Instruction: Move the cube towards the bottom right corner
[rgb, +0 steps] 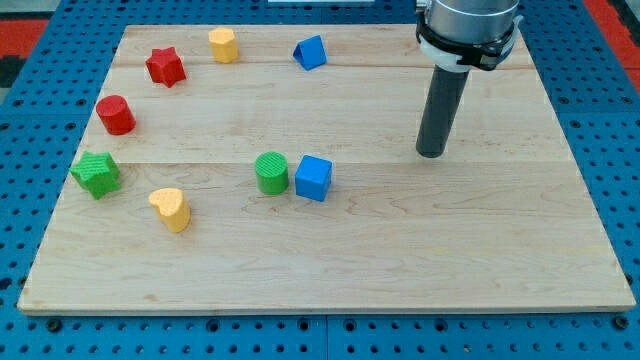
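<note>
The blue cube (313, 178) sits near the middle of the wooden board (480, 250), touching or nearly touching a green cylinder (271, 172) on its left. My tip (431, 153) rests on the board to the right of the cube and slightly higher in the view, well apart from it. The rod rises from the tip to the arm's head at the view's top right.
A blue triangular block (311, 52), a yellow block (223, 45) and a red star (165, 67) lie along the top. A red cylinder (116, 115), a green star-like block (96, 174) and a yellow heart (171, 208) lie at the left.
</note>
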